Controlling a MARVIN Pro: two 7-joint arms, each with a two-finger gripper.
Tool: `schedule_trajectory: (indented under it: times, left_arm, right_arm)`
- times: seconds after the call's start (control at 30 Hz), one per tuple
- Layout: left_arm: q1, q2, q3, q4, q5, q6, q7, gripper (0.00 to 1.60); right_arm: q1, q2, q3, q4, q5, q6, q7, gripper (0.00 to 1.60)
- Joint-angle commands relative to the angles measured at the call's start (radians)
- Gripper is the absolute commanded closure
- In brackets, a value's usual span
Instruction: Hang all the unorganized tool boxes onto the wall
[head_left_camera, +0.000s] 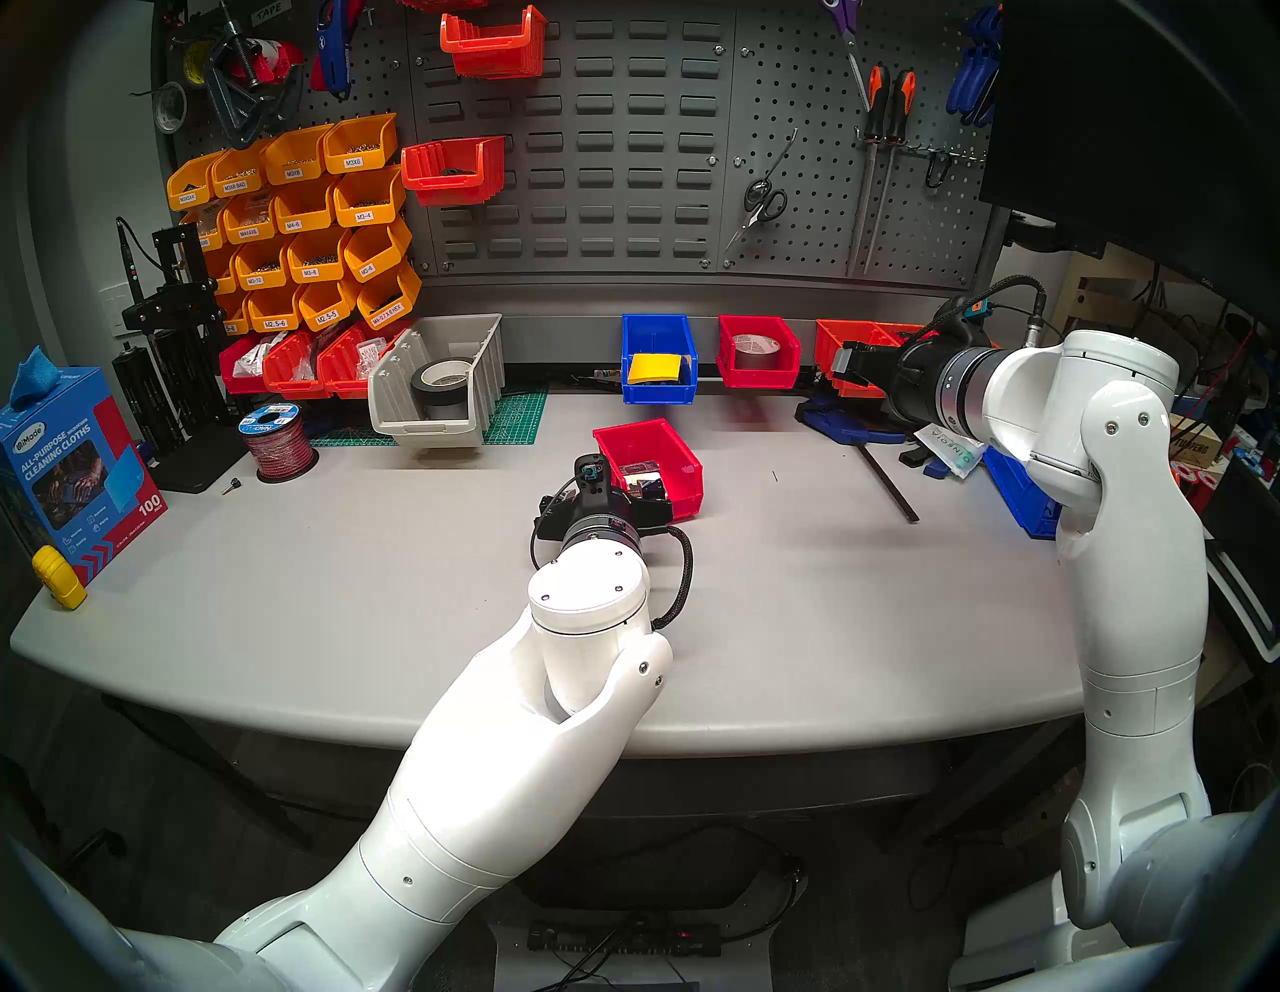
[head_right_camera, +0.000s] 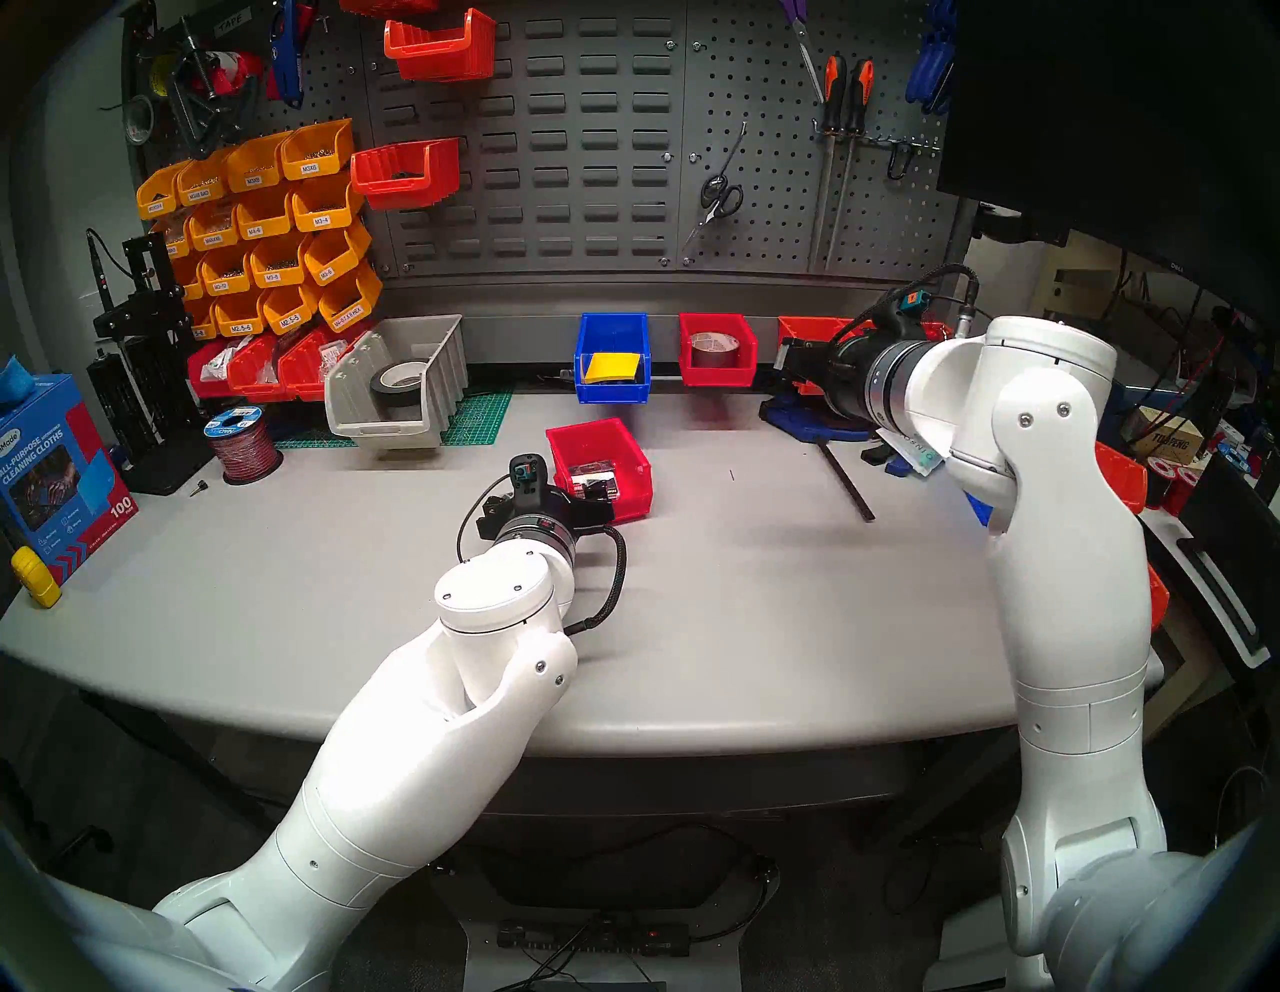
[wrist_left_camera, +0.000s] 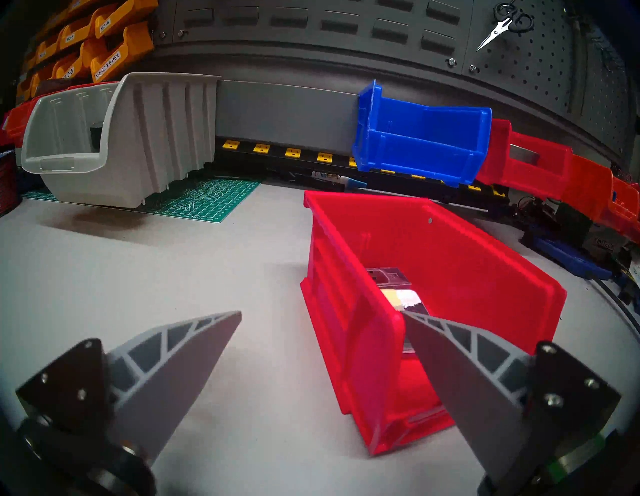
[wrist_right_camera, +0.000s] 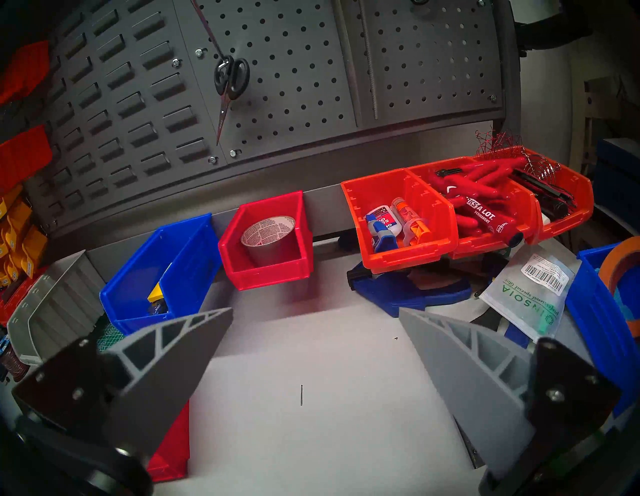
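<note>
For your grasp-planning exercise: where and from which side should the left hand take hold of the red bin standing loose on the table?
Probably grip the near side wall of the red bin: the open left hand already straddles it, one finger inside, one outside. Come in from the robot's side, low; the top is open and that rim stands exposed.

"ALL-PURPOSE CLEANING CLOTHS" and "100" printed on the blue box (head_left_camera: 76, 471) at the bench's left end. "M3X6", "M3-4", "M4-6", "M2.5-6" and similar on white labels across the yellow bins (head_left_camera: 298, 228). "M4-0.7 X 6 HEX" on one yellow bin (wrist_left_camera: 107, 64). "TAPE" handwritten on a tag (head_left_camera: 269, 10) up on the wall. "INSOIA" on a packet (wrist_right_camera: 530, 301). "A LOT PERMANENT" on a red marker (wrist_right_camera: 485, 216). "TUOFENG" on a carton (head_left_camera: 1190, 454).
</note>
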Motion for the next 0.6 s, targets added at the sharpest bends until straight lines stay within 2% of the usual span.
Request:
schedule_trajectory:
  times: [0.0,0.03,0.07,0.1,0.27,0.3,0.33,0.37,0.4,0.47,0.5,0.53,0.57]
  left_arm:
    - [-0.027,-0.019,-0.003,0.014,0.020,-0.036,0.007,0.00]
    - [-0.030,-0.020,-0.002,0.019,0.025,-0.038,0.010,0.00]
    - [-0.032,-0.021,-0.002,0.021,0.026,-0.039,0.011,0.00]
    - [-0.033,-0.021,-0.003,0.024,0.028,-0.040,0.012,0.00]
    - [-0.040,-0.021,-0.005,0.035,0.037,-0.047,0.019,0.00]
    - [-0.041,-0.020,-0.006,0.035,0.038,-0.048,0.020,0.00]
    - [-0.042,-0.020,-0.006,0.035,0.038,-0.048,0.022,0.00]
    - [-0.042,-0.019,-0.006,0.034,0.039,-0.048,0.023,0.09]
    - [-0.042,-0.018,-0.007,0.034,0.039,-0.048,0.024,0.56]
    - [-0.042,-0.016,-0.009,0.033,0.039,-0.049,0.026,0.83]
    - [-0.042,-0.015,-0.010,0.034,0.038,-0.049,0.026,0.97]
    - [-0.040,-0.018,-0.015,0.032,0.030,-0.043,0.027,1.07]
    - [-0.040,-0.017,-0.016,0.031,0.028,-0.043,0.027,1.60]
  right_arm:
    - [0.013,0.010,0.003,-0.008,-0.006,-0.002,-0.107,0.00]
    - [0.011,0.011,0.004,-0.007,-0.013,-0.002,-0.095,0.00]
    - [0.016,0.010,0.000,-0.009,0.003,-0.002,-0.123,0.00]
    - [0.010,0.012,0.006,-0.006,-0.020,-0.002,-0.082,0.00]
    - [0.015,0.010,0.001,-0.008,-0.001,-0.002,-0.116,0.00]
    - [0.011,0.012,0.005,-0.007,-0.016,-0.002,-0.090,0.00]
    - [0.015,0.010,0.001,-0.009,-0.001,-0.002,-0.118,0.00]
    - [0.011,0.012,0.004,-0.007,-0.014,-0.002,-0.094,0.00]
    - [0.013,0.011,0.002,-0.008,-0.008,-0.002,-0.105,0.00]
    - [0.015,0.011,0.000,-0.009,0.001,-0.002,-0.121,0.00]
    - [0.010,0.012,0.005,-0.007,-0.018,-0.002,-0.088,0.00]
    - [0.014,0.011,0.002,-0.008,-0.006,-0.002,-0.109,0.00]
    - [0.013,0.011,0.003,-0.008,-0.009,-0.002,-0.103,0.00]
